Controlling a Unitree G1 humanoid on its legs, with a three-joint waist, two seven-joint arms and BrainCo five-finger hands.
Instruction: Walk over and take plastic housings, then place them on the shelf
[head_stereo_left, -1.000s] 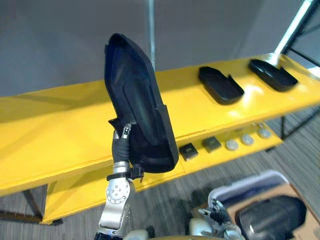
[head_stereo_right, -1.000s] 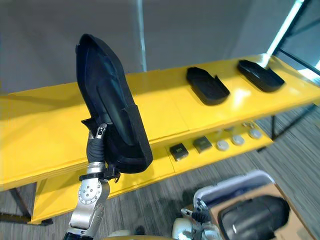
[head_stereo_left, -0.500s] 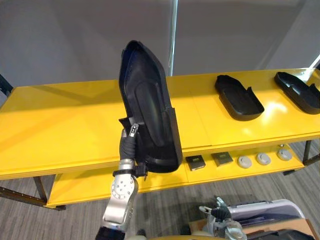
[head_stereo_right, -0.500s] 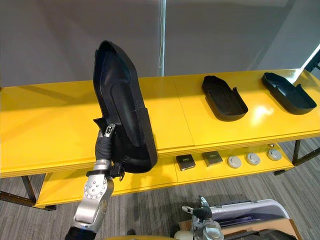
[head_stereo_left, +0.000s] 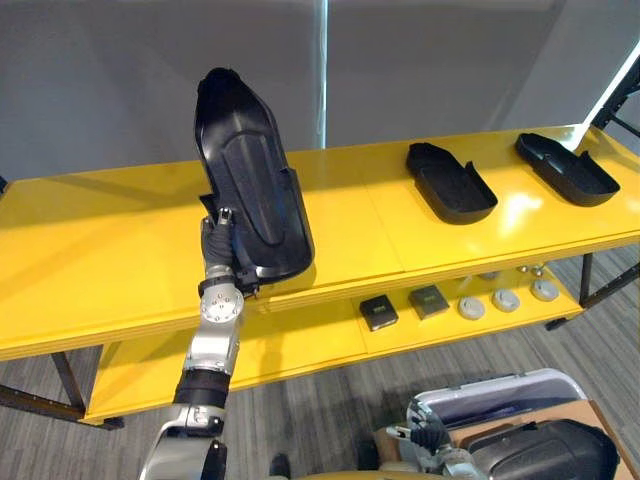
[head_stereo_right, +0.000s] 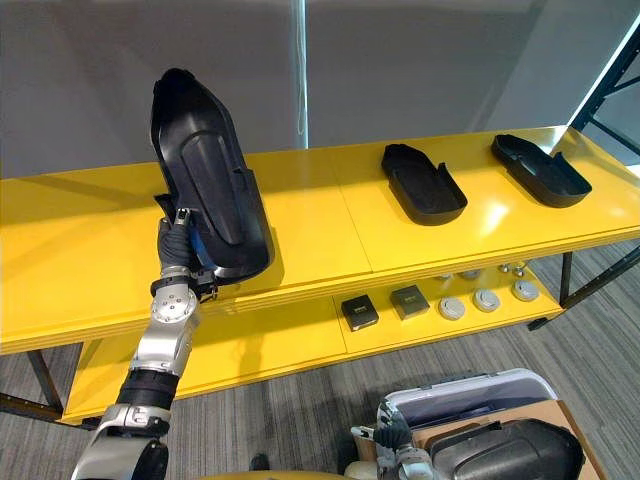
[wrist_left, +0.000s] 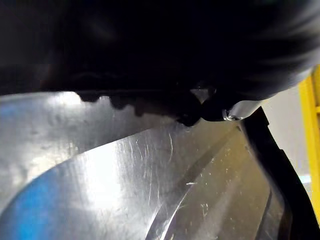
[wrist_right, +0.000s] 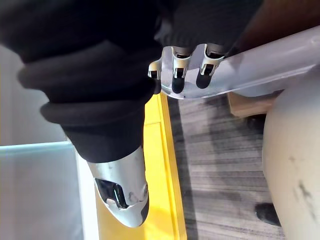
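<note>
My left hand (head_stereo_left: 218, 248) is shut on the lower end of a long black plastic housing (head_stereo_left: 245, 185), holding it nearly upright with its bottom edge just above the yellow shelf top (head_stereo_left: 110, 260). Up close, its glossy surface (wrist_left: 165, 190) shows in the left wrist view. Two more black housings (head_stereo_left: 450, 183) (head_stereo_right: 540, 170) lie flat on the shelf's right half. My right hand (wrist_right: 180, 67) hangs low at the lower right, fingers spread and holding nothing, beside a clear bin (head_stereo_left: 490, 392).
The lower shelf (head_stereo_right: 300, 345) carries two small black squares (head_stereo_left: 378, 311) and several round grey parts (head_stereo_left: 506, 299). A cardboard box with another black housing (head_stereo_left: 545, 455) sits on the floor at the lower right. A black frame (head_stereo_right: 610, 70) stands at the far right.
My left arm has reached forward, carrying the housing away from me and down toward the shelf top. The camera has also shifted, so the whole shelf sits differently.
</note>
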